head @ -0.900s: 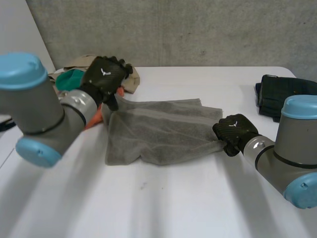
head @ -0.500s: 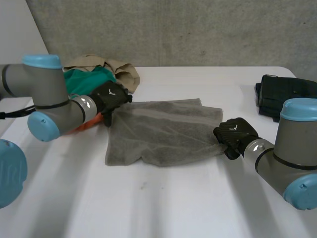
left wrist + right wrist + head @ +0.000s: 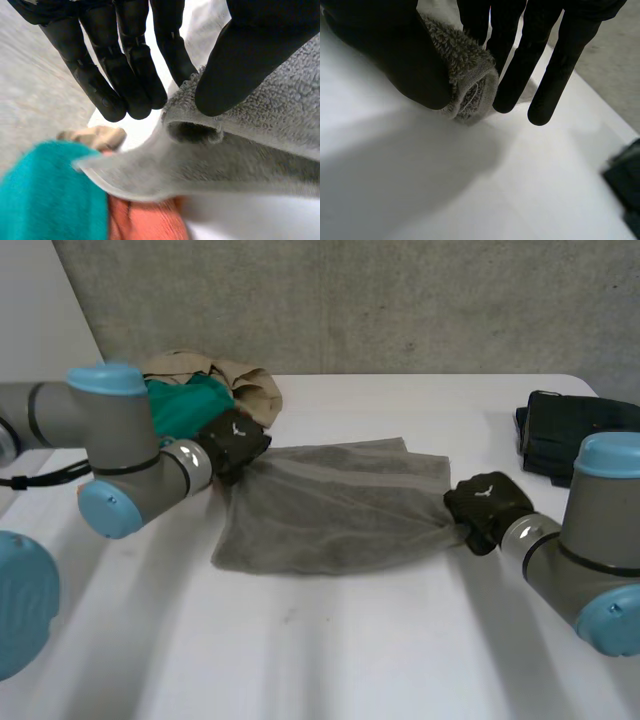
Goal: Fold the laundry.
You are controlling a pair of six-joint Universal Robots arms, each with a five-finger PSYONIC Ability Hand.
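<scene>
I see clothes pile (image 3: 205, 390) at far-left of surface (image 3: 350, 650): teal, beige, orange pieces. Just beside it, my left hand (image 3: 235, 443) pinches far-left corner of grey towel (image 3: 330, 505) between thumb and fingers. Towel lies stretched mid-surface between both hands. My right hand (image 3: 487, 506) clamps its right corner, thumb against fingers. Dark folded garment (image 3: 575, 435) at far right.

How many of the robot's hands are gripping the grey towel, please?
2: the left hand pinches the grey towel at the corner beside the clothes pile; the right hand pinches its opposite end.
</scene>
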